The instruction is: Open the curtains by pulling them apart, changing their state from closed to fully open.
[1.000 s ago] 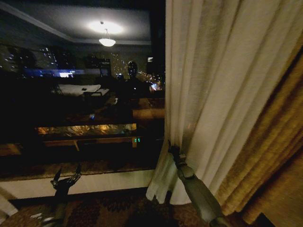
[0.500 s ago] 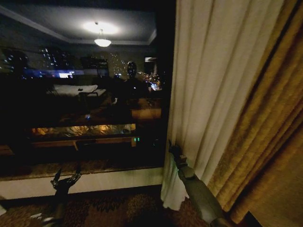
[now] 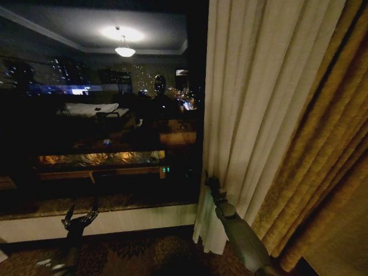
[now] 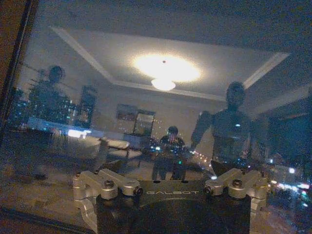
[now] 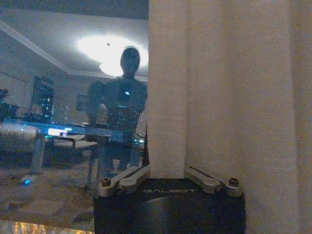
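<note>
One sheer cream curtain (image 3: pixel 259 115) hangs in soft pleats right of the dark window, with its free edge near the middle of the head view. My right gripper (image 3: pixel 209 181) reaches up to the lower part of that edge. In the right wrist view a fold of the curtain (image 5: pixel 168 97) runs down between the fingers of the right gripper (image 5: pixel 166 171), which is shut on it. My left gripper (image 3: pixel 80 220) hangs low at the left in front of the sill, open and holding nothing. In the left wrist view the left gripper (image 4: pixel 170 187) faces the bare glass.
A thick golden-yellow drape (image 3: pixel 328 172) hangs right of the sheer panel. The night window (image 3: pixel 103 115) mirrors the lit room and the robot. A pale sill (image 3: pixel 115 221) runs below it, above patterned carpet (image 3: pixel 149 256).
The picture has shifted a little. The curtain's lower edge has drawn to the right, uncovering more glass, with my right gripper still on it. The left arm has stayed put.
</note>
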Tool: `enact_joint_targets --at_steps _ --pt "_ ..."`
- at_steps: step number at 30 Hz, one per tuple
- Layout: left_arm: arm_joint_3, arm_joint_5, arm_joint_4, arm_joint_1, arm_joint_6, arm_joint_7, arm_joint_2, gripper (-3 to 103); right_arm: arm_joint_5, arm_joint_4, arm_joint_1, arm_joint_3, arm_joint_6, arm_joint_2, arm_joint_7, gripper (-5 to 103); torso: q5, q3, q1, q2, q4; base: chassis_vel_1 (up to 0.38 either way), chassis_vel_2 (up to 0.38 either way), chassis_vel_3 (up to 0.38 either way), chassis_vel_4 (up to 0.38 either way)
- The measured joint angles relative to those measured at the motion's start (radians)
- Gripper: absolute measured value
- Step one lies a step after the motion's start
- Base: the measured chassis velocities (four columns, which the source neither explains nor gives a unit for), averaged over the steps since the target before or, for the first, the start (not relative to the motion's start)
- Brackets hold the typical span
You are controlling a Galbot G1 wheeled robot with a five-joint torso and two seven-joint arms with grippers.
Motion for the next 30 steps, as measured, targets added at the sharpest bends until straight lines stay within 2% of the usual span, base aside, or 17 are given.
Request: enact_joint_targets --at_steps 7,12,21,25,30 --pt "0.000 0.000 0.000 0.000 0.000 0.000 0.000 100 0.001 -0.005 0.003 -0.001 0.008 0.000 0.015 0 -0.0001 0.000 0.000 0.000 0.0000 -0.160 -0.154 0.173 0.167" --pt "0.001 0.000 0.000 0.000 0.000 0.001 0.000 100 -0.040 -0.010 0.003 -0.003 0.017 0.002 0.013 0 0.0005 0.000 0.000 0.000 -0.0006 -0.144 -0.161 0.142 0.157" --pt "0.000 0.000 0.000 0.000 0.000 0.001 0.000 100 -0.099 -0.048 0.023 -0.012 0.005 0.010 0.027 0 -0.0005 0.000 0.000 0.000 0.0003 0.020 0.013 -0.005 -0.008" --pt "0.000 0.000 0.000 0.000 0.000 0.000 0.000 100 -0.103 -0.076 0.042 0.001 -0.031 0.010 0.087 0 -0.0001 0.000 0.000 0.000 0.0003 0.000 0.000 0.000 0.000" --pt "0.000 0.000 0.000 0.000 0.000 0.000 0.000 100 -0.085 -0.093 0.051 0.039 -0.108 -0.020 0.214 0 0.0001 0.000 0.000 0.000 -0.0001 0.000 0.000 0.000 0.000"
